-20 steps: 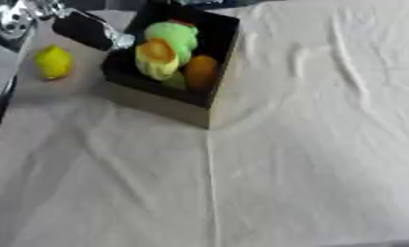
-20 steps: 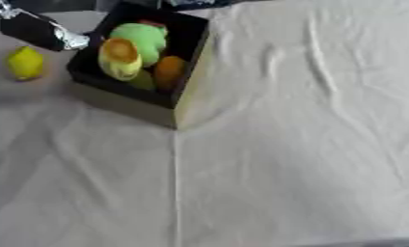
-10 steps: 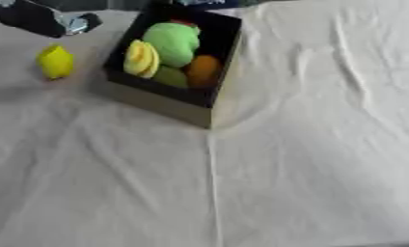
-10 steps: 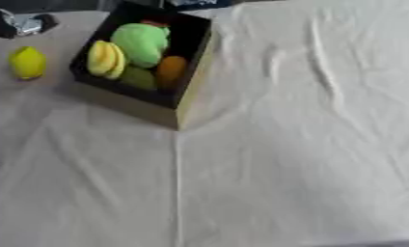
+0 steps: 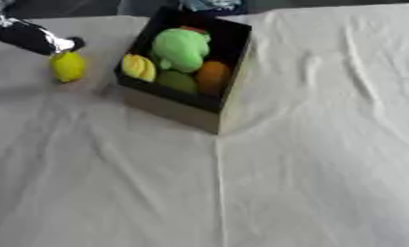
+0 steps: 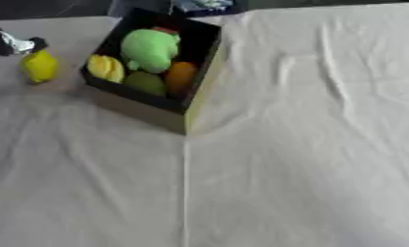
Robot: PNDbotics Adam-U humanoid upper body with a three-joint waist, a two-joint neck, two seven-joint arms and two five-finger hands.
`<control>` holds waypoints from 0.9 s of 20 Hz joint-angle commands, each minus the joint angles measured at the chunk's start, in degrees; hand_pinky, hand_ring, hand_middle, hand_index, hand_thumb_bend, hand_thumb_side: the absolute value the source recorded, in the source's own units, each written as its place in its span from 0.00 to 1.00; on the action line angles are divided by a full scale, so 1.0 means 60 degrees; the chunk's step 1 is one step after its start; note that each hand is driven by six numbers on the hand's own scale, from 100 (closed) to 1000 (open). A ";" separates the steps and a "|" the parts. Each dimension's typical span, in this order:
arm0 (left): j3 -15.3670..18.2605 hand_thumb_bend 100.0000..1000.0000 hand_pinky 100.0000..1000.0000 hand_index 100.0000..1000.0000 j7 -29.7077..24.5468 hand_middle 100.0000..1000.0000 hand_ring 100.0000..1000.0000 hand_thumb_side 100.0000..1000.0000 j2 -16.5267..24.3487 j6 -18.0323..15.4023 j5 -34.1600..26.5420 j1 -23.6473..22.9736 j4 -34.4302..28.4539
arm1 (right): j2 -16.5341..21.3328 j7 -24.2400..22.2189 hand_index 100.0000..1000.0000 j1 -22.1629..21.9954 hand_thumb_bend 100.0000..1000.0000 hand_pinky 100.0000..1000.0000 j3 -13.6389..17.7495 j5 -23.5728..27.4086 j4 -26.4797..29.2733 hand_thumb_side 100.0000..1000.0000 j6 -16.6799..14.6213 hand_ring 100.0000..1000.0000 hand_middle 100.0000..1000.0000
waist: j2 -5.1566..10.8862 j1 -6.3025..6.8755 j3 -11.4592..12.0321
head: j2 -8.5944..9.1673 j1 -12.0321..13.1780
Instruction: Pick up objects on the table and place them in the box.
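**One lemon left outside the box**

At about ten o'clock in the left eye view, the left hand [image 5: 32, 38] shows only as a black shape with a silvery patch; I cannot tell whether its fingers are released or clenched. It hangs just above and beside the lemon [image 5: 68, 66], and contact cannot be judged. The right hand shows in neither view.

The lemon sits on the cloth just left of the box [image 5: 174, 107]. Inside the box lie a yellow ridged fruit [image 5: 139, 67], a pale green fruit [image 5: 181, 47], a darker green one [image 5: 177, 81] and an orange one [image 5: 212, 76]. By my reading the task is nearly done, with only the lemon remaining.

The wrinkled white tablecloth [image 5: 326, 159] covers the table; at twelve o'clock the far edge is dark.
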State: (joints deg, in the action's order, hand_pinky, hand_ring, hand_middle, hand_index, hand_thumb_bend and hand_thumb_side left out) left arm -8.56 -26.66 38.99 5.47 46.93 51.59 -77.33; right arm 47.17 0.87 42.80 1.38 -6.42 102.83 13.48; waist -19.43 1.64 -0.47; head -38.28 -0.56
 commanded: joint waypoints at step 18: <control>0.0382 0.50 0.84 0.91 -0.0224 0.82 0.83 0.30 -0.0036 0.0338 0.0321 0.0281 0.1557 | 0.0384 0.0102 0.65 0.0139 0.00 0.85 0.0181 0.0124 0.0080 0.37 0.0068 0.84 0.50 | -0.0349 -0.0013 -0.0119 | 0.0092 0.0056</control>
State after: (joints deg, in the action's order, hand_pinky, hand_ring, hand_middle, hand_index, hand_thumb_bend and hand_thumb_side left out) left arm -7.14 -27.94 37.74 7.38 49.06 51.98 -67.71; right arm 47.19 1.22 42.84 1.71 -5.99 102.83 13.78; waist -21.88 1.65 -1.12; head -37.76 -0.36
